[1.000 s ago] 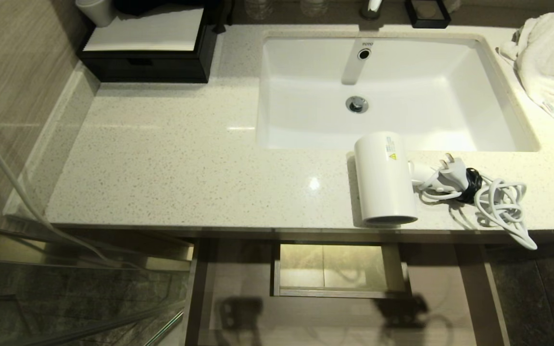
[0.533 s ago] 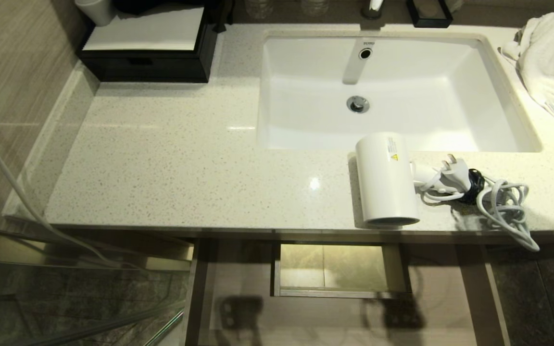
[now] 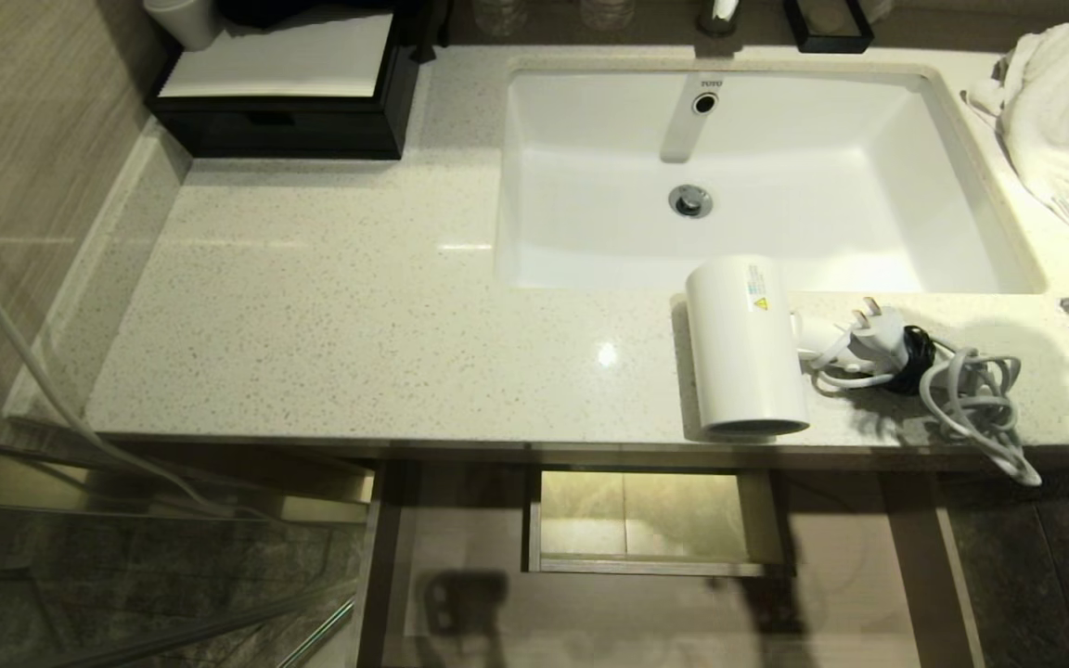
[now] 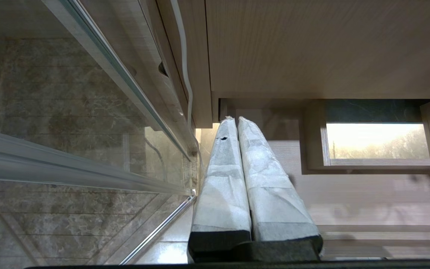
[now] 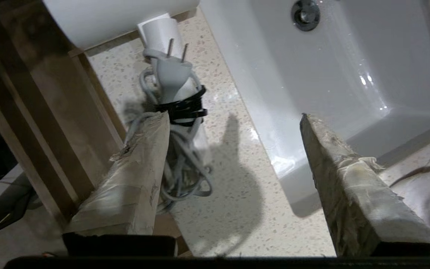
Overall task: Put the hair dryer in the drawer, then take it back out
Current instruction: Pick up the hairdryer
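1. The hair dryer lies on the bench at its front edge, cord bundled beside it.
2. The drawer below stands open.
3. Right gripper, fingers wide, hovers over the cord; left gripper hangs pressed together.
4. Approach step; next, grasp the barrel.

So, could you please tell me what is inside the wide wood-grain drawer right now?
The open wood-grain drawer shows only bare boards and its boxed cut-out. The white hair dryer lies on the speckled countertop, which hides the drawer's back part.
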{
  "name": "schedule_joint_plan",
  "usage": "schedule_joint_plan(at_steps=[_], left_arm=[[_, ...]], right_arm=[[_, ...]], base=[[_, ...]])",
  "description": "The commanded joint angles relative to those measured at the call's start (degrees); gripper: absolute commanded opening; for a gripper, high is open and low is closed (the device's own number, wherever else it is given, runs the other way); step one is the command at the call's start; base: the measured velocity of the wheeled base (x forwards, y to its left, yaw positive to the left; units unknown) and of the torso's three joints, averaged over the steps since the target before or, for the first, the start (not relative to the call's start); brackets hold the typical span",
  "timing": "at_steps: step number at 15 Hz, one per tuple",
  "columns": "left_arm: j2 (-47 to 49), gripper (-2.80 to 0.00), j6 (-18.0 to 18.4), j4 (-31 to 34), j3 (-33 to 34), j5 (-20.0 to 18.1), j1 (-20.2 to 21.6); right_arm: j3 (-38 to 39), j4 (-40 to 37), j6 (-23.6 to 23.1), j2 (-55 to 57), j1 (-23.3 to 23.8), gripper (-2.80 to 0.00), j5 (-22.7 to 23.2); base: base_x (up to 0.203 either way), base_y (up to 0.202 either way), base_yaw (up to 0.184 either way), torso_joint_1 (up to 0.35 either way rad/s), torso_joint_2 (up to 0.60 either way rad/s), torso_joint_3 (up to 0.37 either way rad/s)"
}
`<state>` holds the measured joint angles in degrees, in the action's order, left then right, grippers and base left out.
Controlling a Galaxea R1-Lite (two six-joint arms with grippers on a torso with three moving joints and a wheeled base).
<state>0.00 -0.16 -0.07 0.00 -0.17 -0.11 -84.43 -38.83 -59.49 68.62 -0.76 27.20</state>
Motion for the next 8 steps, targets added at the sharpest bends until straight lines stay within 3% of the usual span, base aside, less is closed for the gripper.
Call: schedule_joint_plan(at_steps=[1, 3, 5, 8], left_arm=[[0.0, -2.80, 0.0, 0.0, 0.0, 0.0, 0.0], [0.0, -2.80, 0.0, 0.0, 0.0, 0.0, 0.0], [0.0, -2.80, 0.0, 0.0, 0.0, 0.0, 0.0], [0.0, -2.80, -0.1, 0.0, 0.0, 0.0, -0.1]], right_arm=[[-4.8, -0.8, -1.3, 3.0, 0.9, 0.00, -3.2], [-6.7, -1.0, -5.6, 3.3, 1.5, 0.00, -10.2], [-10.2, -3.4, -15.3, 5.1, 1.4, 0.00, -17.9], [-13.5, -17.4, -18.1, 8.0, 0.5, 0.00, -13.7]], base=[[0.000, 0.000, 0.000, 0.000, 0.00, 0.000], [0.000, 0.000, 0.000, 0.000, 0.00, 0.000], [0.000, 0.000, 0.000, 0.000, 0.00, 0.000], [0.000, 0.000, 0.000, 0.000, 0.00, 0.000]])
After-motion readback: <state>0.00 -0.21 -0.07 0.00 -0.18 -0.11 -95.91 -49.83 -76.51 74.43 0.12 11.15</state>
